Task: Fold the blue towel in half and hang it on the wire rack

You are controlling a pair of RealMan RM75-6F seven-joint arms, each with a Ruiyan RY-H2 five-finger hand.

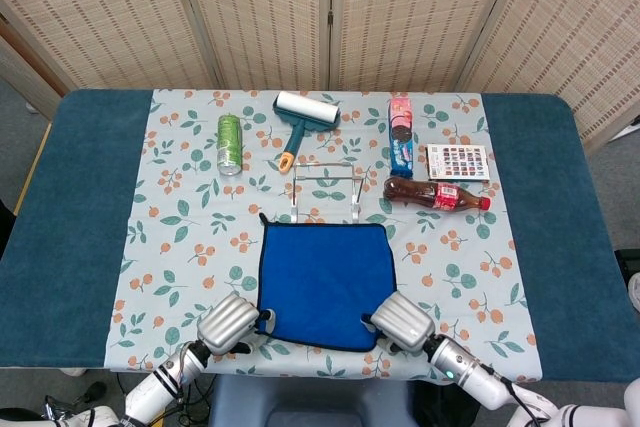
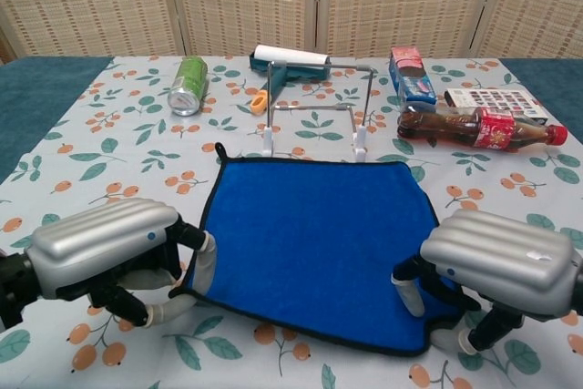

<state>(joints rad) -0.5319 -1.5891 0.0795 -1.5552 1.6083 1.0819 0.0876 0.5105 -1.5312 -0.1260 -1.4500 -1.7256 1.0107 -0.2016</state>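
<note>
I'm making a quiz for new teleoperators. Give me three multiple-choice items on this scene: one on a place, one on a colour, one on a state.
1. Where does the wire rack stand?
A. Just beyond the blue towel's far edge
B. On the blue towel
C. Left of the green can

2. What colour is the lint roller's handle tip?
A. Red
B. Orange
C. White

3. How does the cola bottle lie?
A. Upright
B. On its side
C. Held in a hand

Answers:
1 A: the rack stands behind the blue towel, toward the screen.
2 B: the lint roller ends in an orange tip.
3 B: it lies flat on the tablecloth, cap pointing right.
</note>
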